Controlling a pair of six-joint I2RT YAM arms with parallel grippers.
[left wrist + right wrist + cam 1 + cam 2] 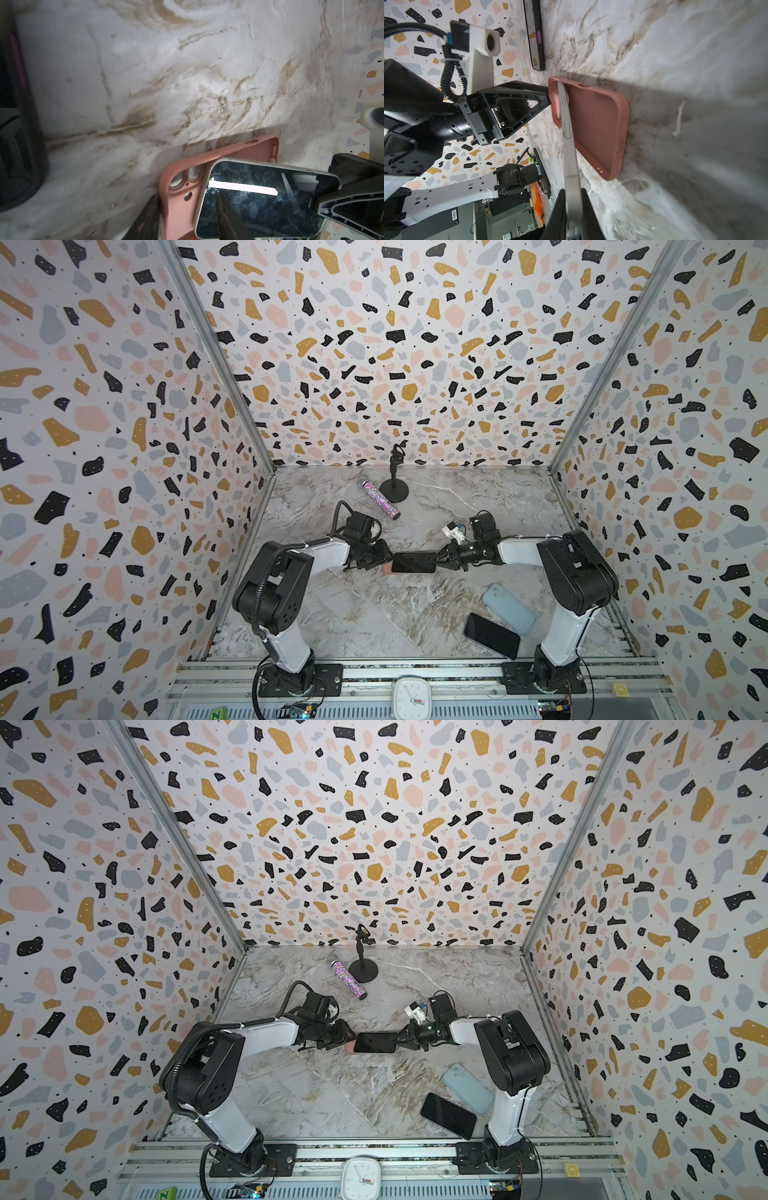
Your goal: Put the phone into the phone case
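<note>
Near the middle of the marble desk [374, 614], the pink phone case [598, 128] lies flat with its open side up. The phone [568, 124], dark screen up and silver-edged, slants over it. One end of the phone is tucked against the case's camera end, while the other end is raised off the case. The right end effector [438, 559] is clamped on that raised end, its fingers pressed to both faces of the phone. The left end effector [388, 558] meets the case at the camera end. In the left wrist view its fingers stand apart, one outside the case wall and one above the phone's screen. Whether they actually pinch anything I cannot tell. Toward the desk's front right corner, a light blue phone [509, 608] and a black phone [491, 635] lie just beside each other. Near the back edge, a glittery microphone [380, 499] lies next to a black stand [394, 489].
</note>
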